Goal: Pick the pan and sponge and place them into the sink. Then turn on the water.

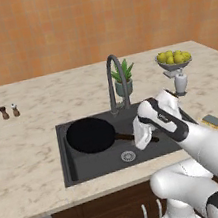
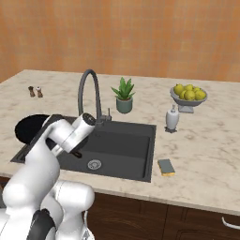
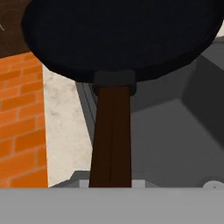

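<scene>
The flat round black frying pan (image 1: 89,135) is hanging over the left end of the dark grey rectangular sink (image 1: 65,159), its brown handle pinched in the jaws, which are nearly pressed together. Next move calls for lowering and releasing it, then fetching the small yellow sponge (image 1: 214,121) near the countertop's right front edge.

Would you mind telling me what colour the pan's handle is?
Dark brown; the handle of the black pan shows best in the hand view.

One pan (image 1: 90,134), one sponge (image 2: 166,167), one sink (image 2: 140,159), two shakers (image 1: 9,112), one plant (image 2: 123,95).
</scene>
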Motion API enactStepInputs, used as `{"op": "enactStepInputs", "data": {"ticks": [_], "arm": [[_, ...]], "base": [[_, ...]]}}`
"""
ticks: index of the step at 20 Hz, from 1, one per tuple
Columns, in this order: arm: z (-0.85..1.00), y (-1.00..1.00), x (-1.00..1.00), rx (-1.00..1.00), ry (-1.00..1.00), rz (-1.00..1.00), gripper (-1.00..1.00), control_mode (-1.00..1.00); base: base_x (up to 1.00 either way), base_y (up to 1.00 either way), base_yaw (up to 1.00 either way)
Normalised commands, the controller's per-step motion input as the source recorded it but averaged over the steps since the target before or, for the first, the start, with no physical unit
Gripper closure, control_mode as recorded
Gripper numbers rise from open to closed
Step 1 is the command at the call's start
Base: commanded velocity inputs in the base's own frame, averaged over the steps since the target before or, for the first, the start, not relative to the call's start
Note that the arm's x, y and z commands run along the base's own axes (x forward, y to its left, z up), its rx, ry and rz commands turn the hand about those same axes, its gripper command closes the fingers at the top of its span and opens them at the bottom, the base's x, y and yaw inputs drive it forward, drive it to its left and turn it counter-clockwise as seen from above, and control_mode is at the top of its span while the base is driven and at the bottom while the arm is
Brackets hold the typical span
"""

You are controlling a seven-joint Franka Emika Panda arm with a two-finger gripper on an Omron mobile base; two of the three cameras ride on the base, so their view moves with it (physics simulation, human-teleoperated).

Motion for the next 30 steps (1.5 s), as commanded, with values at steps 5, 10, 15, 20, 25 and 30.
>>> {"op": "enactStepInputs", "data": {"ticks": [5,10,15,20,25,30], "arm": [[0.00,-0.77,0.17,0.00,0.00,0.10,1.00,-1.00],[0.00,-0.74,0.36,0.00,0.00,0.10,1.00,-1.00],[-0.04,-0.53,0.22,0.04,0.00,0.20,1.00,-1.00],[0.00,-0.19,0.25,0.00,0.00,0.23,1.00,-1.00],[-0.05,-0.02,0.32,-0.01,0.15,0.07,1.00,-1.00],[-0.28,-0.07,0.34,0.00,0.21,-0.01,1.00,-1.00]], "base": [[0.00,0.00,0.00],[0.00,0.00,0.00],[0.00,0.00,0.00],[0.00,0.00,0.00],[0.00,0.00,0.00],[0.00,0.00,0.00]]}}
